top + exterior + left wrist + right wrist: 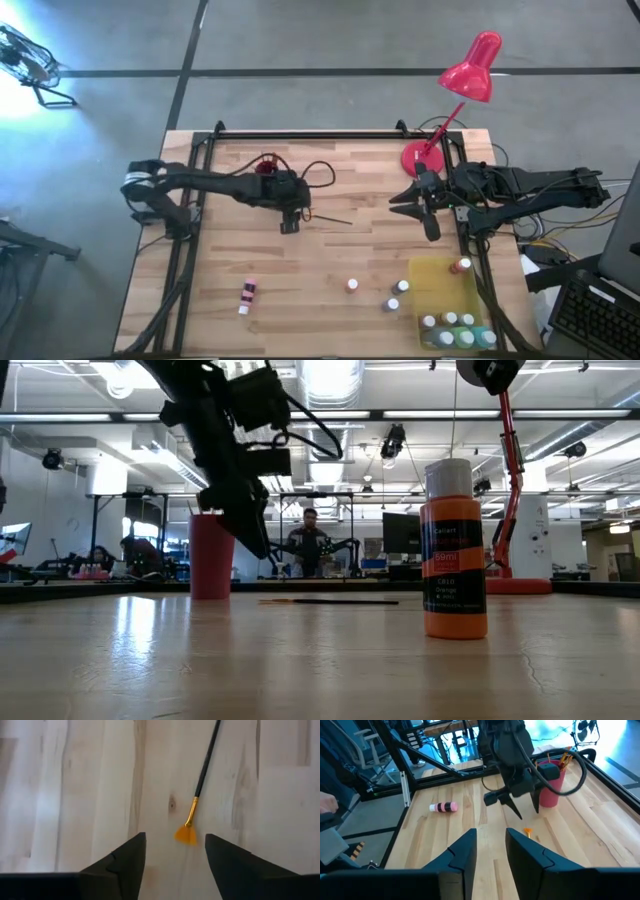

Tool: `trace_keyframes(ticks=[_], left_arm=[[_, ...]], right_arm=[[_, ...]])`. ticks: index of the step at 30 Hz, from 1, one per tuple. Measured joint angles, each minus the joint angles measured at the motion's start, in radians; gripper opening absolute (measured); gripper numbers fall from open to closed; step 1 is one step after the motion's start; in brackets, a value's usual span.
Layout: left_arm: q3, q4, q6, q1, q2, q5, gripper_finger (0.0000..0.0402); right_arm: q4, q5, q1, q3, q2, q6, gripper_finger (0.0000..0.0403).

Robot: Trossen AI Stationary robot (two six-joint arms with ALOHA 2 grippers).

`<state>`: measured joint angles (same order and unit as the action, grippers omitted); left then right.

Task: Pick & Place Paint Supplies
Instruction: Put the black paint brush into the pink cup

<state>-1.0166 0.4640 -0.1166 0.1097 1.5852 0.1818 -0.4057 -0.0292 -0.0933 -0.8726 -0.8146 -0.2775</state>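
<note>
The left gripper point(173, 862) hovers with its fingers spread over the fan paintbrush point(200, 785), which lies flat on the wooden table point(330, 250) near the red cup point(266, 166), its orange bristles just ahead of the fingertips. To pick it well, I would centre both fingers across the thin handle, descend nearly to the wood, then close. The right gripper point(491, 851), fingers slightly parted and empty, waits beside the lamp base point(415, 158).

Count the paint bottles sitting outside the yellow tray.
4: a pink one lying near the table's left front, one white-capped mid-front, two just left of the yellow tray. Others may be hidden.
</note>
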Motion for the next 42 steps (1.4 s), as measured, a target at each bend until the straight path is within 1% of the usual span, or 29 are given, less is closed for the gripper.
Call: trace_keyframes(ticks=[7, 12, 18, 25, 30, 32, 35, 42], left_arm=[[-0.025, 0.003, -0.043, 0.000, 0.071, -0.004, 0.0213], [-0.059, 0.021, -0.056, 0.000, 0.115, -0.013, 0.0213], [-0.088, 0.040, -0.056, 0.007, 0.167, -0.069, 0.0211], [-0.098, 0.057, -0.056, 0.025, 0.231, -0.077, 0.0207], [-0.100, 0.056, -0.055, 0.031, 0.243, -0.079, 0.0202], [-0.100, 0.056, -0.050, 0.032, 0.243, -0.084, 0.0193], [-0.099, 0.054, -0.044, 0.032, 0.245, -0.091, 0.0169], [-0.097, 0.046, -0.012, 0.031, 0.246, -0.094, 0.0081]], right_arm=[[0.001, 0.000, 0.000, 0.001, 0.000, 0.000, 0.0103], [0.001, 0.000, 0.000, 0.002, 0.000, 0.000, 0.0086], [0.001, 0.000, 0.000, 0.004, -0.001, 0.000, 0.0063], [0.000, 0.000, 0.000, 0.015, -0.001, 0.000, 0.0045], [0.000, 0.000, 0.000, 0.016, -0.001, 0.000, 0.0038], [0.000, 0.000, 0.000, 0.016, -0.001, 0.000, 0.0039], [0.000, 0.000, 0.000, 0.016, -0.001, 0.000, 0.0045], [0.000, 0.000, 0.000, 0.016, -0.001, 0.000, 0.0064]])
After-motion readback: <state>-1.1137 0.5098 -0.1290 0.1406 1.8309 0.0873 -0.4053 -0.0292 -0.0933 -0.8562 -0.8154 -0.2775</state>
